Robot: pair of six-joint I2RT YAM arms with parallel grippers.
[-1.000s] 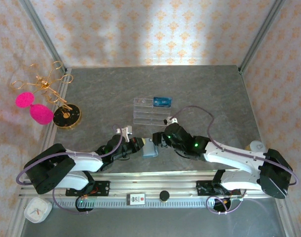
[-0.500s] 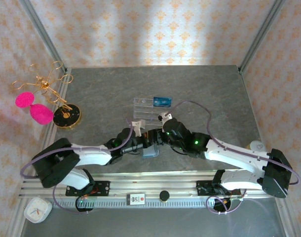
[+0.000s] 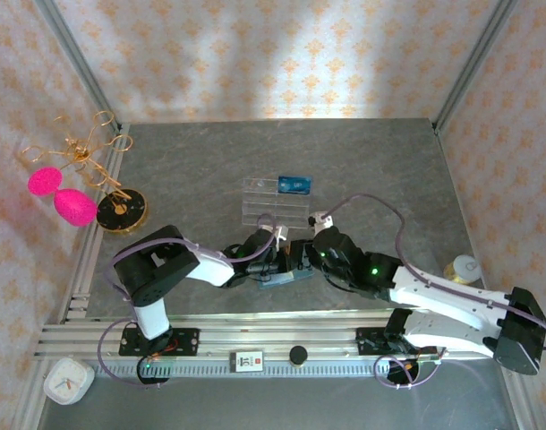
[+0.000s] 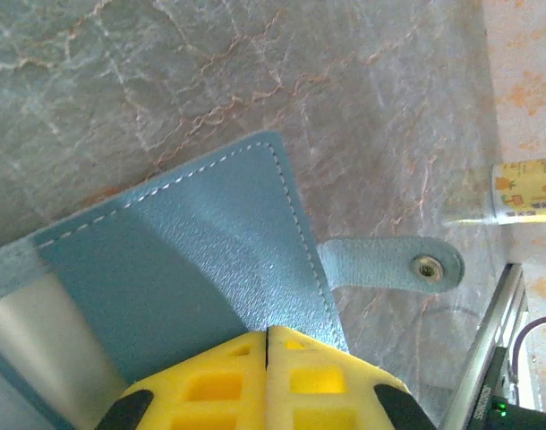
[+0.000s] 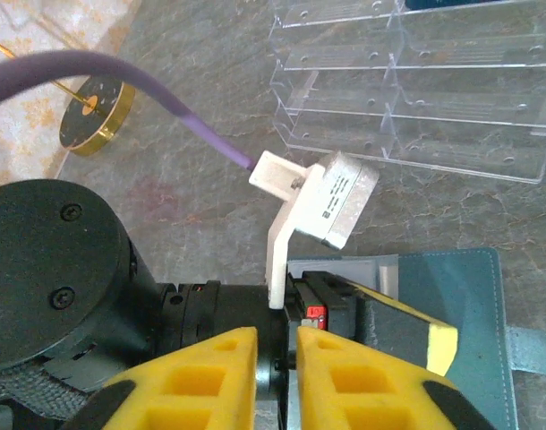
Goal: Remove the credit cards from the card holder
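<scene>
Left fingers [image 4: 286, 354] are shut above the card holder [image 4: 192, 269] — partly cut off. Right fingers [image 5: 251, 348] stand narrowly apart; grip unclear.

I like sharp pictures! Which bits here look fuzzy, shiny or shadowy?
Left wrist view: the yellow left pincer is fuzzy up close, the wallet has sharp stitching and a shadow crossing it. Right wrist view: the right pincer is soft too, the clear stand glints. Top view: a pale light patch on the back wall.
</scene>
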